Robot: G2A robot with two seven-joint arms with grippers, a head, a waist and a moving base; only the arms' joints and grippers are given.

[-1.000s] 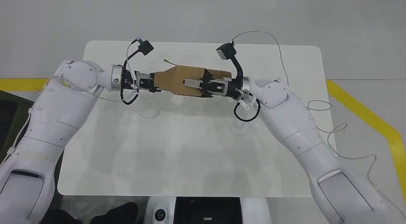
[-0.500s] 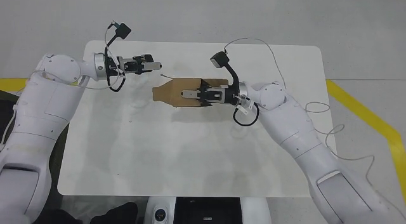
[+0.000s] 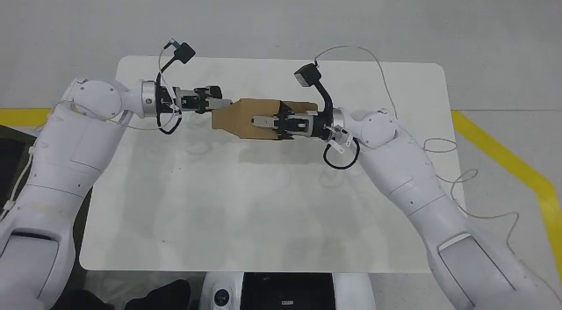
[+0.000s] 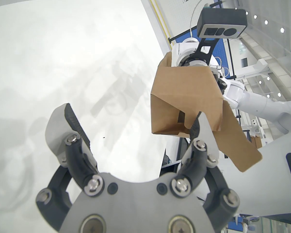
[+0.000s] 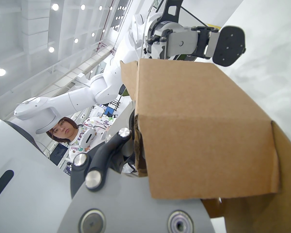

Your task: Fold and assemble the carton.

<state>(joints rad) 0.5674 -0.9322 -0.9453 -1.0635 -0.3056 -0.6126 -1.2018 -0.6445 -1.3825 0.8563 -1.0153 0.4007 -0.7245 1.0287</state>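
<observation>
Carton, brown, upper centre of frame, over worktop: clamped in right pincer; left pincer apart, at carton's left end.

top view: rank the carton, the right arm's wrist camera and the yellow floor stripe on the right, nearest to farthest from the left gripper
From the left gripper:
1. carton, right at its fingertips.
2. right arm's wrist camera, by the carton's far end.
3. yellow floor stripe, far right, on the floor.

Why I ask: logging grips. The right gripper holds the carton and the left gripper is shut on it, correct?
No: the left wrist view shows the left gripper open by the carton. The right gripper does hold it.
</observation>
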